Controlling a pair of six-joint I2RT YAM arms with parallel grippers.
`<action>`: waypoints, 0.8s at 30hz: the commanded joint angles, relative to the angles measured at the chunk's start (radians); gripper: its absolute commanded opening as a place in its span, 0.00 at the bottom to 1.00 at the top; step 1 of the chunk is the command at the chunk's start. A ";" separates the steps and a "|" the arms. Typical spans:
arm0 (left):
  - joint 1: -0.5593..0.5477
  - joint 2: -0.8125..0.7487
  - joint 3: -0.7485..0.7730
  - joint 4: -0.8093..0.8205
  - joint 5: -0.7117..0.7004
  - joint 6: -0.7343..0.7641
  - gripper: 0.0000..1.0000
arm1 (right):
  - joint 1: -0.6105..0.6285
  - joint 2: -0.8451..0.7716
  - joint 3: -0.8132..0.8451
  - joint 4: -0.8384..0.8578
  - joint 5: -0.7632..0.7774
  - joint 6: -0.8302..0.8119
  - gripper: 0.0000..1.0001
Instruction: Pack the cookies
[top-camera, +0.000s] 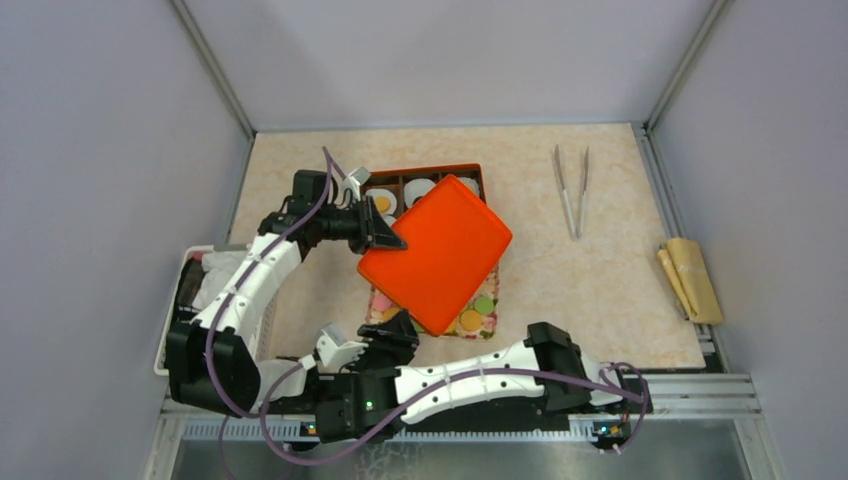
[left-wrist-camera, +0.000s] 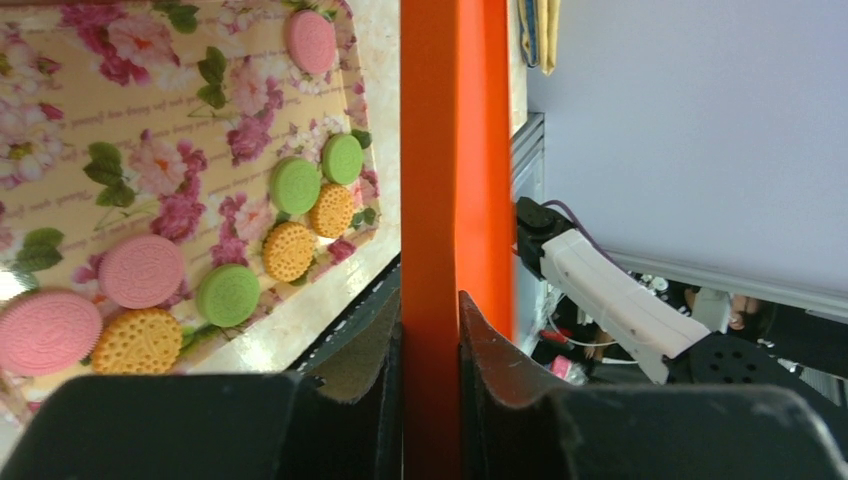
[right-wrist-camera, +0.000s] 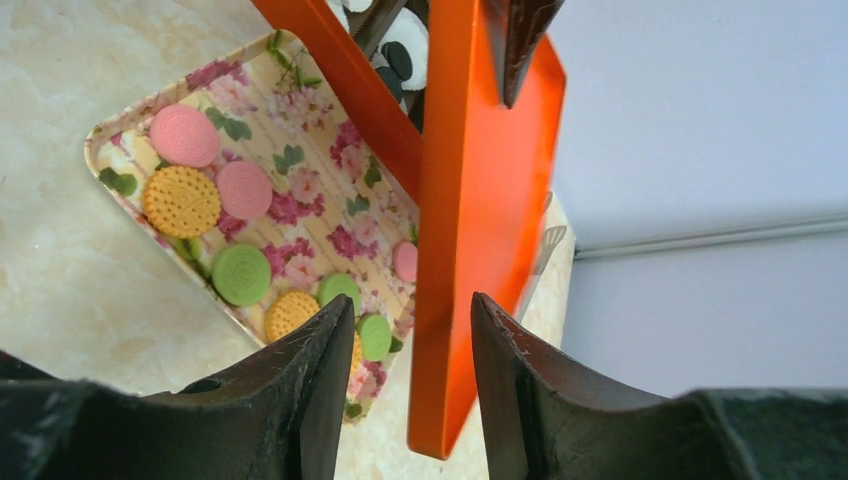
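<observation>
Our right gripper (right-wrist-camera: 412, 305) stands open astride the near corner of the lid (top-camera: 440, 250), with a gap showing on one side. Beneath, pink, orange and green cookies (right-wrist-camera: 240, 274) lie on the tray (right-wrist-camera: 95, 150), and the tilted lid hangs over part of it. Farther on, our left gripper (left-wrist-camera: 430, 300) is clamped on the lid's edge, by the box (top-camera: 425, 170). Tweezers (top-camera: 572, 190) lie well apart to the right.
</observation>
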 joint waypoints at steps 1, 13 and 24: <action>-0.001 0.008 0.054 0.039 0.036 0.041 0.00 | 0.004 0.004 0.068 -0.041 0.055 -0.049 0.46; 0.002 -0.014 0.066 -0.002 0.056 0.051 0.00 | -0.035 -0.004 -0.006 -0.039 0.062 0.027 0.52; 0.002 -0.057 0.114 -0.096 0.056 0.089 0.00 | -0.117 -0.019 -0.080 -0.038 0.093 0.108 0.28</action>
